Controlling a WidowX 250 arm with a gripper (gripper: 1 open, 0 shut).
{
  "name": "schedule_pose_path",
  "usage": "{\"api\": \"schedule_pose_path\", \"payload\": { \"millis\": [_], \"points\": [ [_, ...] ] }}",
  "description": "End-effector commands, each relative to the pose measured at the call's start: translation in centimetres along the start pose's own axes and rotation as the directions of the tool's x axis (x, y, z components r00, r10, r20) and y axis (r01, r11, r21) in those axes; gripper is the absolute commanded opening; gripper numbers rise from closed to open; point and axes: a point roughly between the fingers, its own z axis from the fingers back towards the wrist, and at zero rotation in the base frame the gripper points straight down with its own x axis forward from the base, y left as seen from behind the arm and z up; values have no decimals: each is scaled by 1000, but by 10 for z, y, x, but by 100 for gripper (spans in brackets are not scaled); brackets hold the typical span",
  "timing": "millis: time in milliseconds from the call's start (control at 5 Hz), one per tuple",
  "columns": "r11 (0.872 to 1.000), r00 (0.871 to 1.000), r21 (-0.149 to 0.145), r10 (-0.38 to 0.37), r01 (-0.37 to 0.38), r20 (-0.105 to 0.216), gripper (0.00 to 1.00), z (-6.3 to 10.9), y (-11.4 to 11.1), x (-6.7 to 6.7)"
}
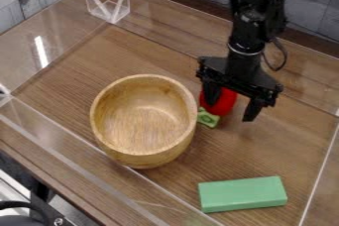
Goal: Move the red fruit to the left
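The red fruit [223, 101] is a small glossy strawberry lying on the wooden table just right of the wooden bowl [145, 119], its green leafy cap [208, 119] pointing toward the front. My black gripper [239, 99] points straight down over it. Its fingers stand spread wider than the fruit, which shows between them nearer the left finger [207, 81]. The jaws look open, with no grip on the fruit. The fruit's left side is partly hidden behind the gripper.
A flat green rectangular block [244, 193] lies near the front right. Clear acrylic walls [79, 185] ring the table, and a clear stand [107, 5] sits at the back left. The bowl stands directly left of the fruit.
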Motion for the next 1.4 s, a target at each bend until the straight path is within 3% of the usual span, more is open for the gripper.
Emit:
{"api": "schedule_pose_path", "payload": {
  "millis": [0,200,600,800,1000,1200],
  "points": [
    [1000,998,-9,-14,14,55,100,9,-14,17],
    [1000,998,-16,-17,18,59,100,5,-22,23],
    [1000,997,-21,-8,10,71,100,19,-1,18],
    [999,997,-24,27,-26,75,100,10,1,18],
    [1000,997,-26,-1,3,75,0,0,0,15],
    [999,997,-35,-30,32,76,0,-1,1,11]
  ]
}}
